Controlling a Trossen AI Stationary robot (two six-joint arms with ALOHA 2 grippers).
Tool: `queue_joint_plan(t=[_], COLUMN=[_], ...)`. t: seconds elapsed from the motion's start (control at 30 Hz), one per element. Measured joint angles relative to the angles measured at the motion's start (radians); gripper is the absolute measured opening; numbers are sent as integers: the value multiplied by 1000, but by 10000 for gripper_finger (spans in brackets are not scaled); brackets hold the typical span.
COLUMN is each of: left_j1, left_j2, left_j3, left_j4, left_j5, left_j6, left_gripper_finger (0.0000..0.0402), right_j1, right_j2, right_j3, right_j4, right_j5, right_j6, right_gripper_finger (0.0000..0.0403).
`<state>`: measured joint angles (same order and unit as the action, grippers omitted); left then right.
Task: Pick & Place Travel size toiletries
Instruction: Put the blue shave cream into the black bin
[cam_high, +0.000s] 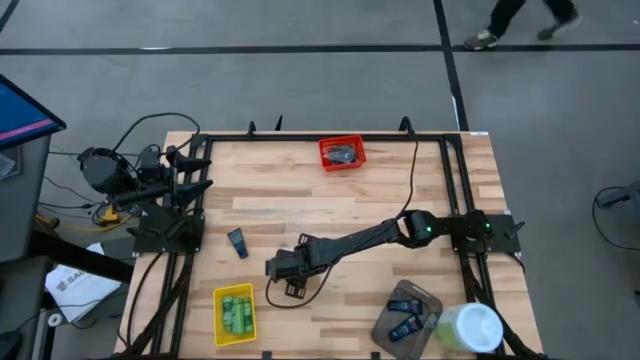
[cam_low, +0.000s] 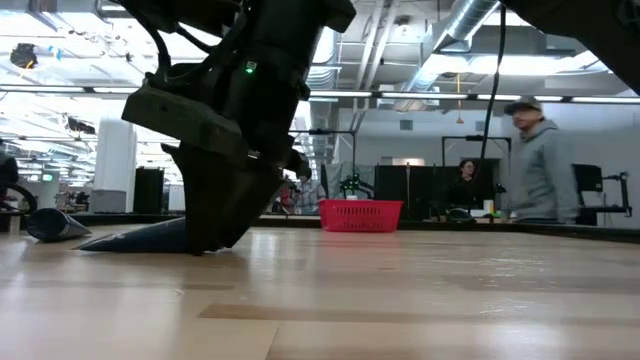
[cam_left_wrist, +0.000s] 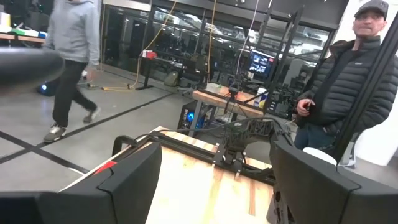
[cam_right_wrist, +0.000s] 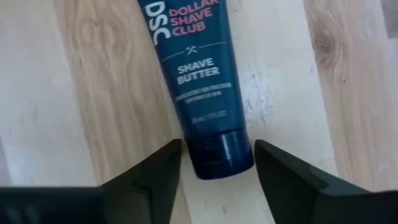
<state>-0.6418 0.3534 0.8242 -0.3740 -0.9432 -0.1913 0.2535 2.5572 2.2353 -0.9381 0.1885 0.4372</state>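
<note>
A dark blue tube (cam_high: 237, 243) lies flat on the wood table, left of centre. My right arm reaches across the table, and its open right gripper (cam_high: 275, 266) sits low, just right of the tube. In the right wrist view a second tube's cap (cam_right_wrist: 221, 152) shows between the two fingers of the right gripper (cam_right_wrist: 217, 157), with the printed body (cam_right_wrist: 193, 56) beyond. The low view shows this second tube at the gripper's fingers, and the first apart to the left. Green bottles (cam_high: 237, 312) lie in a yellow bin. More blue tubes (cam_high: 405, 315) lie in a grey container. My left gripper (cam_left_wrist: 214, 186) waits, open, at the left edge.
A red bin (cam_high: 342, 153) with dark items stands at the far edge. The big pale green and white tub (cam_high: 470, 328) stands at the near right corner, beside the grey container. Bare wood lies around the tube. People stand and walk beyond the table (cam_low: 535, 165).
</note>
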Motion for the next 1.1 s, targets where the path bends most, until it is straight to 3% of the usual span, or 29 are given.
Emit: queue_joint_plan(t=[0.33,0.6,0.8,1.1], left_j1=[0,0,0,0], left_j2=[0,0,0,0], left_j3=[0,0,0,0], left_j4=[0,0,0,0], left_j5=[0,0,0,1], left_j6=[1,1,1,0], left_gripper_finger=[297,297,297,297], right_j1=[-2,-2,3,34], right_j2=[0,0,-15,-167], right_j3=[0,-1,-5,-2], right_j4=[3,-1,-20,-184], right_j5=[-11,-16,-30,-22], right_j6=[-55,-71,-69,-46], right_gripper_finger=[122,142,117,129])
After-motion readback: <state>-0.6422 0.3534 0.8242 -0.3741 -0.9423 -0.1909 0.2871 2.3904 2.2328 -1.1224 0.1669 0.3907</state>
